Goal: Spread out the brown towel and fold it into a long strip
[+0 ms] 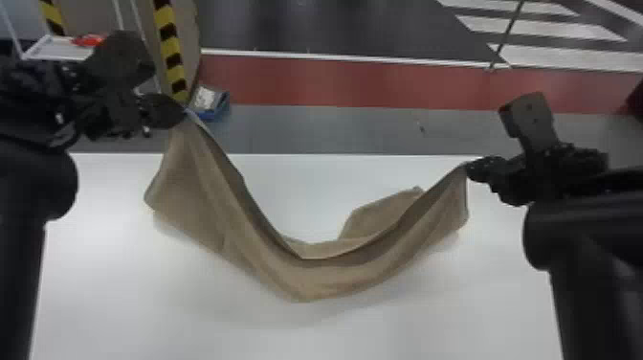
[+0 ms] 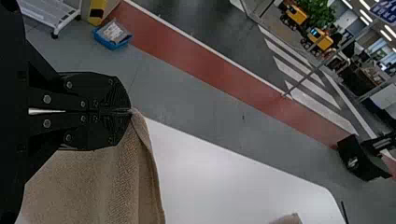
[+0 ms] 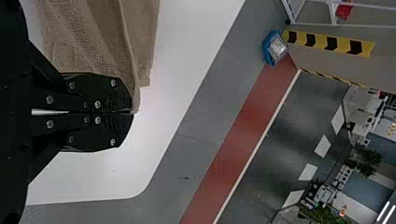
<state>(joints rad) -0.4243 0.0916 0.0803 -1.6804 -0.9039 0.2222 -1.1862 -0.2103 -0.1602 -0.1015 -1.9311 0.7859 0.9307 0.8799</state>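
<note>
Beyond the table's far edge runs a smooth grey floor (image 1: 335,129), crossed by a dull red band edged in white. The table (image 1: 119,306) is a flat, pale slab with rounded far corners, its near edge cut off. Jointed black arms rise on the table's left (image 1: 24,191) and right (image 1: 583,249), partly out of frame. Above the table, the brown towel (image 1: 306,282), softly napped with a narrow hem, sags in a deep U with long creases; a loose flap folds behind the dip, and whether its lowest part touches the table is hard to tell. Over the table's far-left edge, the left gripper (image 1: 179,112) pinches one upper corner between closed flat fingers; toward its far-right edge, the right gripper (image 1: 471,168) pinches another. Past the table's far-left side sits a small blue bin (image 1: 208,115), its pale contents unclear.
</note>
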